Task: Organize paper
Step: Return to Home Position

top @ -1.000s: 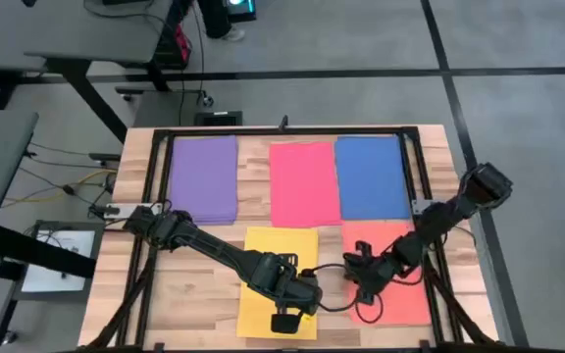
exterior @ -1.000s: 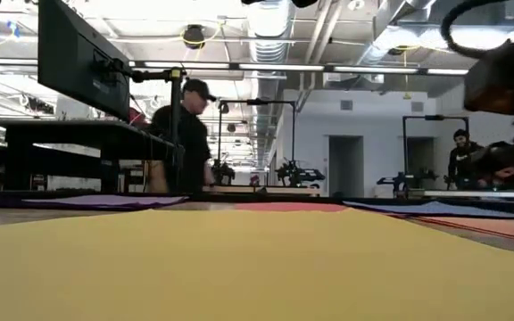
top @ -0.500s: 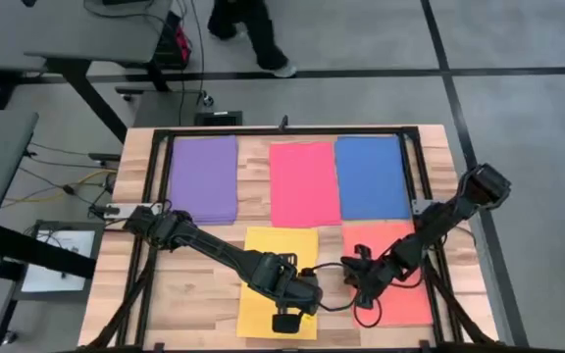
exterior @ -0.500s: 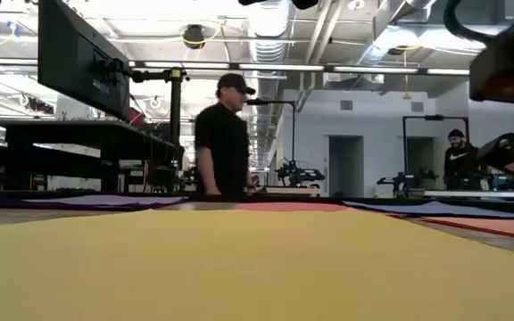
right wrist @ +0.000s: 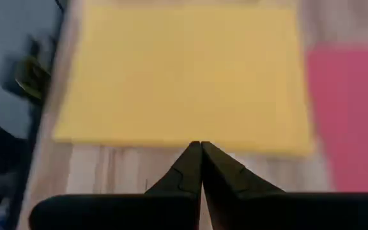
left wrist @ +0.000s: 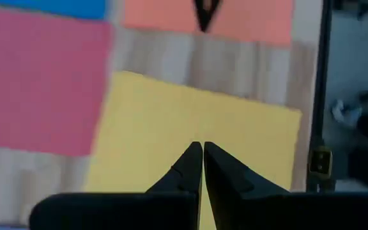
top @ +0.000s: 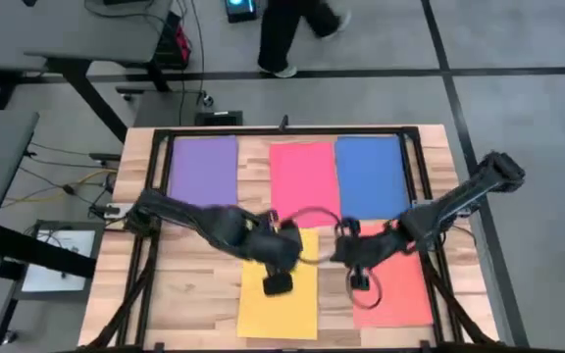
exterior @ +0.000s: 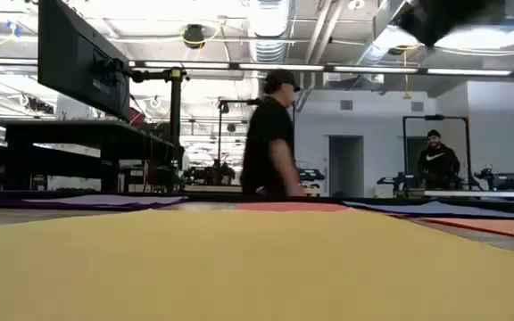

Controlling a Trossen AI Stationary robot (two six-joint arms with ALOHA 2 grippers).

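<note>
Five piles are laid flat on the table (top: 214,294) — purple paper (top: 203,178), red paper (top: 304,181) and blue paper (top: 371,176) in a row along the far side, yellow paper (top: 278,314) and orange paper (top: 400,294) side by side along the near edge. The left claw (left wrist: 202,148) is held above the yellow paper and the right claw (right wrist: 200,147) above the bare wood just beside it — both with fingers pressed together, nothing gripped. Beyond the table a person (exterior: 270,134) in dark clothes is seen side-on.

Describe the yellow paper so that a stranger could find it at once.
On the wooden table, coloured sheets lie in a row of three and a row of two. The yellow paper is in the row of two, left of the orange paper. It alone is yellow.
</note>
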